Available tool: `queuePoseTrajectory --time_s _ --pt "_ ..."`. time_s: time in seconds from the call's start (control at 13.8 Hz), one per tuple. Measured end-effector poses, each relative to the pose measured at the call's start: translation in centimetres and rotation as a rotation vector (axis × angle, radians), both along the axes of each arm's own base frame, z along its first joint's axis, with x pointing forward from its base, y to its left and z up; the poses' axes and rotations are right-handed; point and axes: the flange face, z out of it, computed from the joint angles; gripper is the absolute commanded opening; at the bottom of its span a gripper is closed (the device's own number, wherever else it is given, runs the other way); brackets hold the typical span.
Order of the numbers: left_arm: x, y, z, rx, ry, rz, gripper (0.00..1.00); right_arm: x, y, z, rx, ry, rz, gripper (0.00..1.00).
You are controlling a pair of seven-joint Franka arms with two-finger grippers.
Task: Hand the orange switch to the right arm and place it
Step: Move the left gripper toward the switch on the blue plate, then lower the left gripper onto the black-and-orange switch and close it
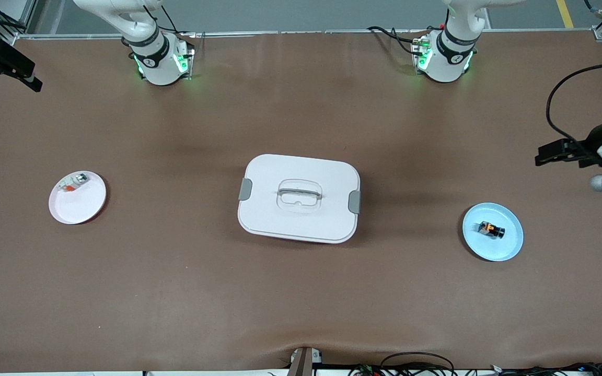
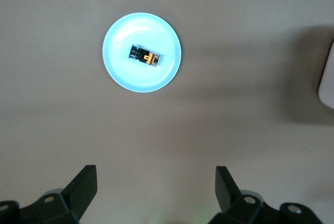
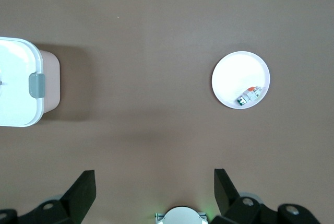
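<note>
The orange switch (image 1: 490, 229), a tiny black block with a glowing orange face, lies on a light blue plate (image 1: 510, 246) toward the left arm's end of the table. It also shows in the left wrist view (image 2: 144, 55) on that plate (image 2: 122, 72). My left gripper (image 1: 544, 156) hangs open and empty high over the table's edge at that end, apart from the plate; in its wrist view (image 2: 156, 179) the jaws stand wide. My right gripper (image 1: 13, 73) is held high over the right arm's end, open and empty (image 3: 155, 182).
A white lidded box (image 1: 299, 197) with grey clips stands mid-table, also in the right wrist view (image 3: 15, 83). A white plate (image 1: 79, 209) toward the right arm's end holds a whitish-silver part with an orange-red bit (image 1: 73, 183), also seen from the right wrist (image 3: 248, 96).
</note>
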Motion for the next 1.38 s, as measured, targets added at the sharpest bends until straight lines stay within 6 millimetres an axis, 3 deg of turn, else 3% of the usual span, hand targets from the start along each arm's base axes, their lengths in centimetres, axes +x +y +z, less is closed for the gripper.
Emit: queuePoseTrajectory --time_s 0.72,1.01,1.38 --pt "-0.3 -0.2 -12.9 0.101 -0.082 -0.255 1.0 0.1 0.2 0.0 0.0 -0.006 0.004 1.0" --pt "-1.0 -0.3 -17.3 0.11 -0.124 -0.299 1.0 0.1 0.2 0.0 0.0 -0.006 0.004 1.0" --pt "-0.1 0.3 -21.6 0.123 -0.13 -0.393 1.0 0.1 0.3 0.1 0.0 -0.009 0.004 1.0"
